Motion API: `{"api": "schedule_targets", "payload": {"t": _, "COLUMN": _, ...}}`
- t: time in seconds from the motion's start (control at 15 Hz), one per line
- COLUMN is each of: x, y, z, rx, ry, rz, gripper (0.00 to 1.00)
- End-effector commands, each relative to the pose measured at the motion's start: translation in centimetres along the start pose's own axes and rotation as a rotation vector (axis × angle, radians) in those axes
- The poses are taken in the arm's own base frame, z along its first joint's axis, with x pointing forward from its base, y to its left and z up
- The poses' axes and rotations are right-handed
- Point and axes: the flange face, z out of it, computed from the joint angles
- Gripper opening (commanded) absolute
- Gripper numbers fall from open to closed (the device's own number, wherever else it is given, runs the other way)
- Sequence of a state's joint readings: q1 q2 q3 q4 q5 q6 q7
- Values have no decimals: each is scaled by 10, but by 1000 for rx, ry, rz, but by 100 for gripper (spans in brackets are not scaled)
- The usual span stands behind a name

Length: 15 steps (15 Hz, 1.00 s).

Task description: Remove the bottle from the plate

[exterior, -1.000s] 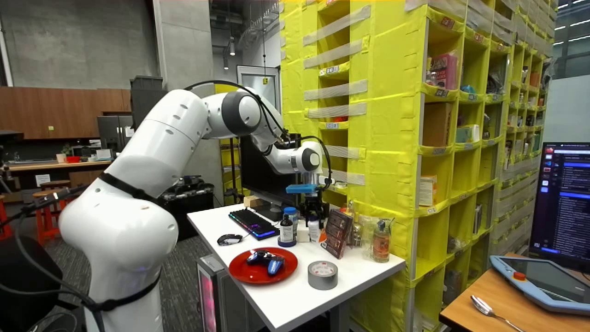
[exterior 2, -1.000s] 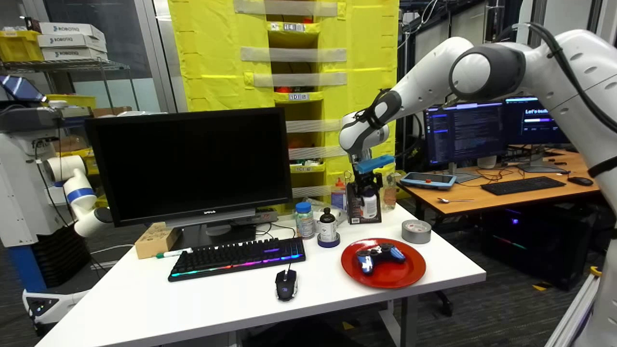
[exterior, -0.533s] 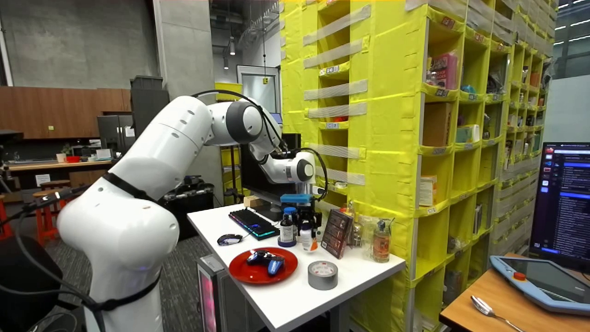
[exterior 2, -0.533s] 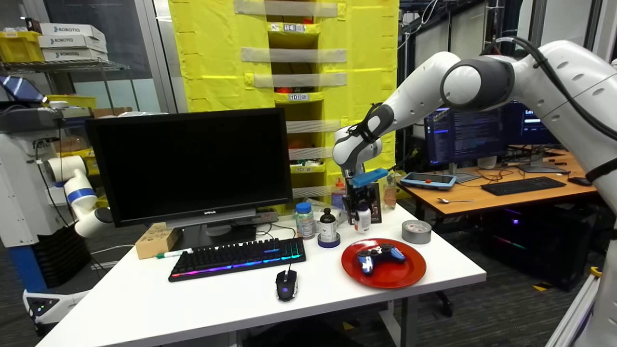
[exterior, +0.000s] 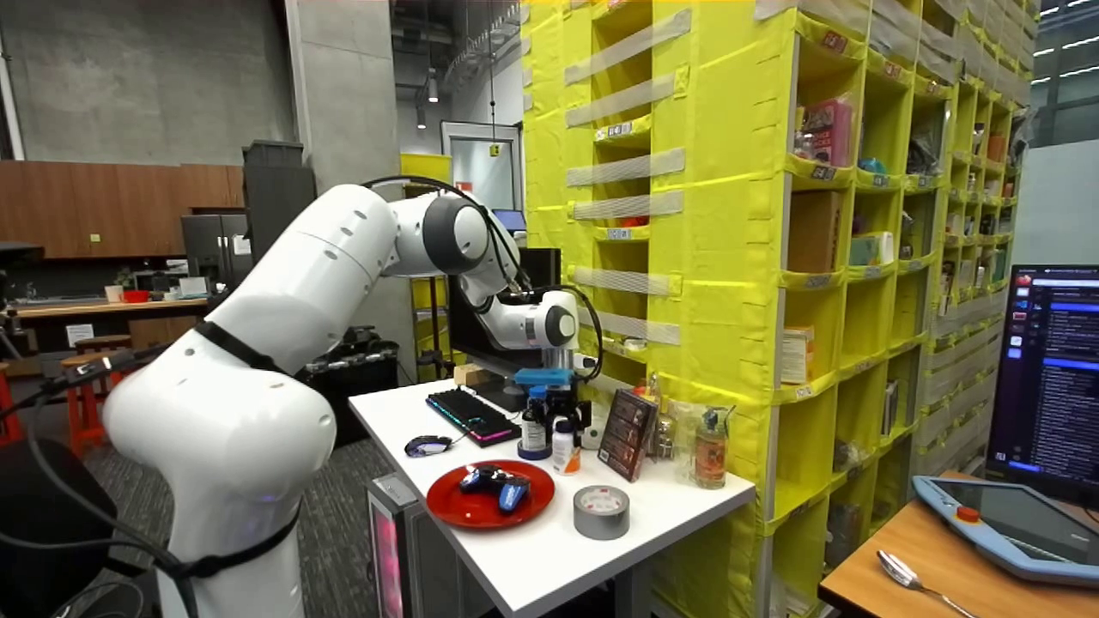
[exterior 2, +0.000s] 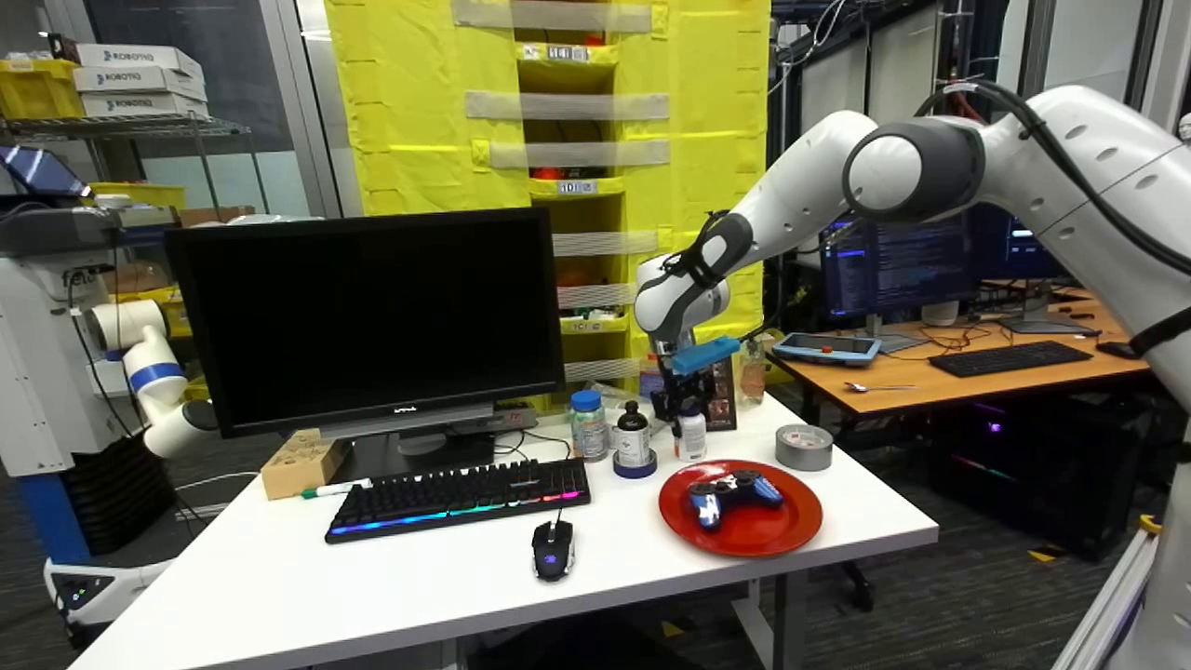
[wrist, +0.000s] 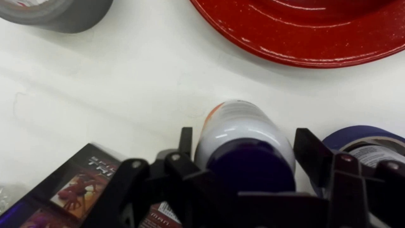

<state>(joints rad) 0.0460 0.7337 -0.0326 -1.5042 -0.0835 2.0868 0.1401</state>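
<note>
The bottle, white with a dark purple cap and an orange label patch, is upright beside the plate's rim, between the plate and the box [exterior: 565, 453] [exterior 2: 692, 441]. In the wrist view the bottle [wrist: 240, 126] sits between my two fingers, which lie close to its shoulder. My gripper [wrist: 243, 142] is open around it, with the cap below the palm. The bottle's base is on the table. The flat red plate [exterior: 446, 506] [exterior 2: 679, 521] [wrist: 310, 41] holds a blue and black game controller [exterior 2: 733, 498].
A grey tape roll [exterior: 601, 513] [wrist: 63, 19] lies beside the plate. A dark upright box [exterior: 629, 433] stands close by the gripper. A dark bottle in a blue ring [exterior 2: 634, 442] and a blue-capped jar [exterior 2: 588, 428] stand near. Keyboard [exterior 2: 465, 498], mouse [exterior 2: 553, 549] and monitor [exterior 2: 372, 326] are further off.
My gripper has come down and away from the dark box towards the plate and the dark bottle. The white bottle has moved down with it. The plate and controller have not moved.
</note>
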Motion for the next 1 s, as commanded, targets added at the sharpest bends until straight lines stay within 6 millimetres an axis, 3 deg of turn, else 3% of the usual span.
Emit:
{"api": "schedule_targets", "payload": {"t": 0.0, "x": -8, "y": -7, "z": -18, "rx": -12, "ry": 20, "rz": -17, "gripper": 100}}
{"api": "schedule_targets", "payload": {"t": 0.2, "x": -21, "y": -13, "z": -54, "rx": -36, "ry": 65, "rz": -22, "gripper": 100}}
{"api": "schedule_targets", "payload": {"t": 0.47, "x": -56, "y": -25, "z": -129, "rx": -81, "ry": 169, "rz": -18, "gripper": 100}}
{"api": "schedule_targets", "payload": {"t": 0.87, "x": -138, "y": -54, "z": -237, "rx": -107, "ry": 234, "rz": -37, "gripper": 100}}
{"api": "schedule_targets", "payload": {"t": 0.93, "x": -100, "y": -50, "z": -216, "rx": -84, "ry": 224, "rz": -37, "gripper": 100}}
